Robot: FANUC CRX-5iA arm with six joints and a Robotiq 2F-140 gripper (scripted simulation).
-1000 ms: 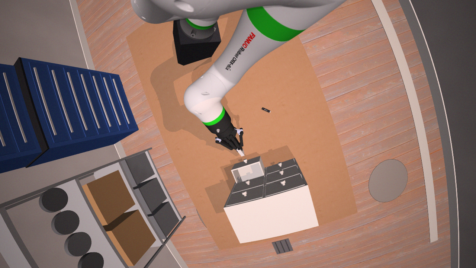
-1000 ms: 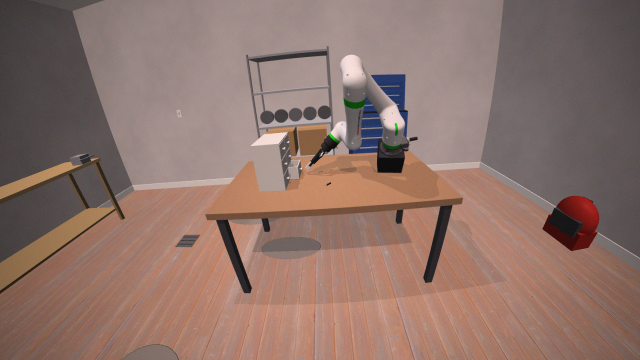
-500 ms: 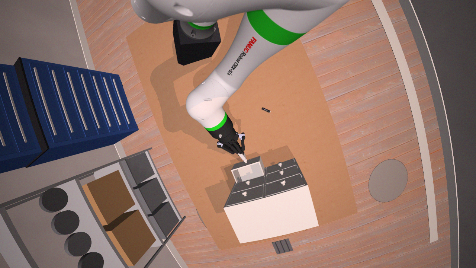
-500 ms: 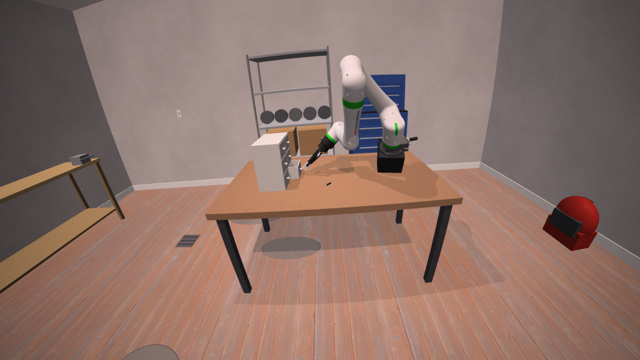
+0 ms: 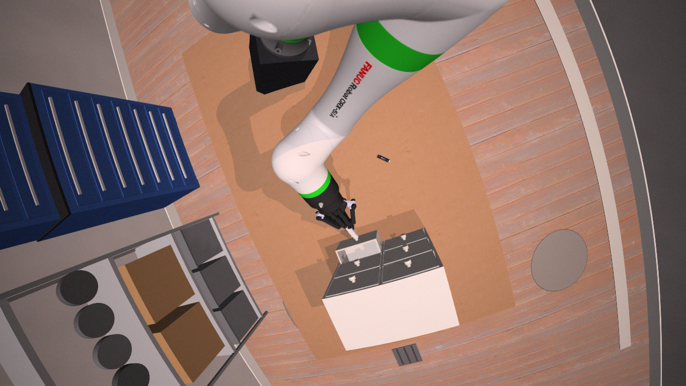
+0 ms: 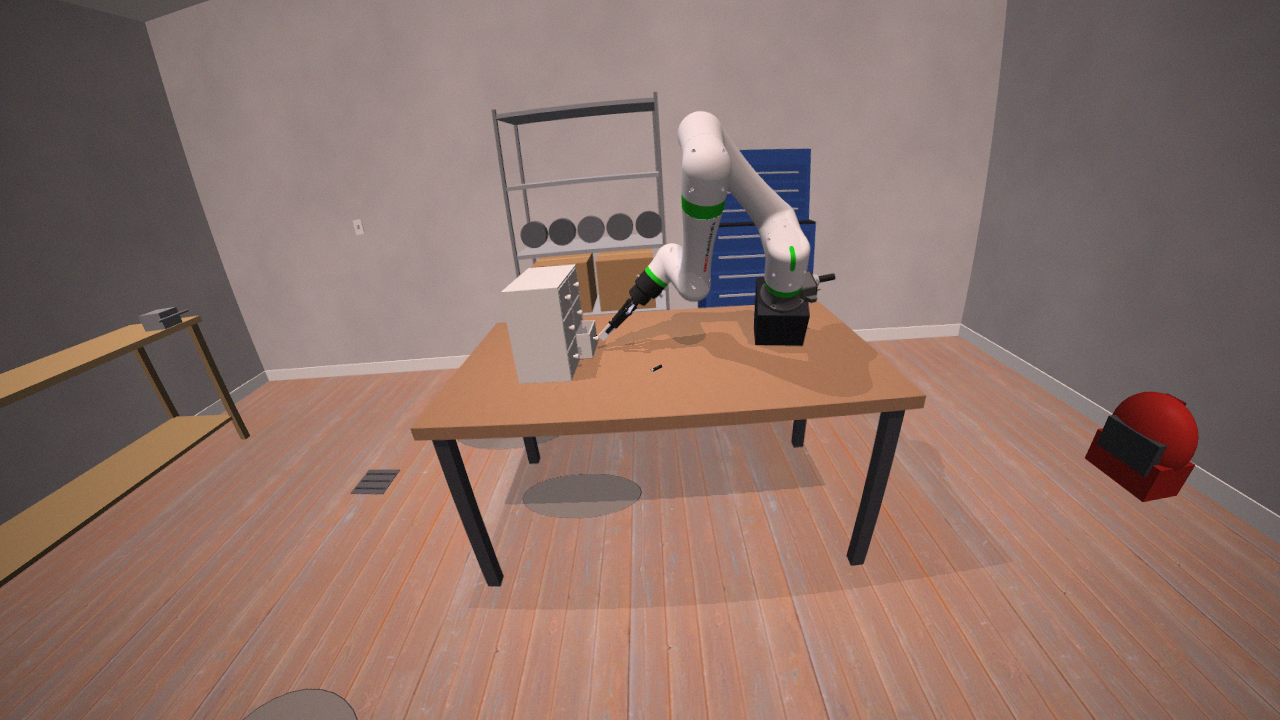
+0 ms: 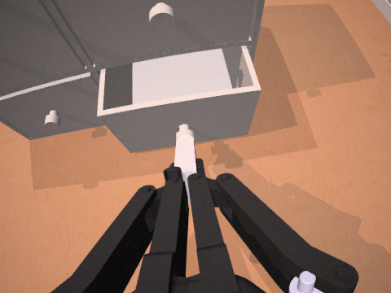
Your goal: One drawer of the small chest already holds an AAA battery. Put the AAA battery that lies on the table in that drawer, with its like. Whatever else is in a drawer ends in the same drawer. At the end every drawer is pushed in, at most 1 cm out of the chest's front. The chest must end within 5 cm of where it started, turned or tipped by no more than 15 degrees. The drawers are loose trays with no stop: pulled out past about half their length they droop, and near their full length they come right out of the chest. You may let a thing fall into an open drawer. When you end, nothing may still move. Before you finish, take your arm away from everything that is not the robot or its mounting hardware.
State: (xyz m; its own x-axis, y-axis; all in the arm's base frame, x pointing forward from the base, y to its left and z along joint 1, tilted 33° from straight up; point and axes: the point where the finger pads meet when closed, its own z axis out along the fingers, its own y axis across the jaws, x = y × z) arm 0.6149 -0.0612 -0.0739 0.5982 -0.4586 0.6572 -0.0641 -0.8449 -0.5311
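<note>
In the top view, the gripper [image 5: 355, 237] [image 6: 598, 336] [image 7: 186, 150] is pointing at the knob [image 5: 356, 238] [image 7: 185, 131] of the pulled-out drawer [image 5: 378, 237] [image 6: 587, 340] [image 7: 191, 120]. The battery [image 5: 383, 158] [image 6: 657, 368] is lying on the table [image 5: 422, 143] [image 6: 716, 394] [image 7: 61, 228], well apart from the chest [image 5: 393, 307] [image 6: 539, 331] [image 7: 122, 32]. The other drawer fronts are sitting in the chest.

In the exterior view, the chest is standing upright, and the arm [image 6: 702, 179] is slanting down to the low open drawer. The drawer is projecting without visible droop. The battery is resting in front of the arm's base [image 6: 780, 326], outside every drawer.

In the wrist view, the fingers are closed together with nothing between them; their tips are meeting the knob or standing just before it. This placement is probably serving to push the drawer in. The visible part of the tray is showing a pale floor and shadow, but no battery; its rear is hidden under the chest front. The matching drawer is therefore probably another one, still needing identification.

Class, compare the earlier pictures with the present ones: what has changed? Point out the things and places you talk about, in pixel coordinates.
The tool [image 5: 353, 234] [image 6: 603, 335] [image 7: 186, 150], shut, has moved forward to the open drawer's [image 5: 366, 237] [image 6: 587, 341] [image 7: 224, 120] knob; the drawer has slid slightly inward. Nothing was grasped or released. The chest [image 5: 393, 307] [image 6: 541, 335] [image 7: 204, 28] and table battery [image 5: 383, 158] [image 6: 656, 368] stayed put.
</note>
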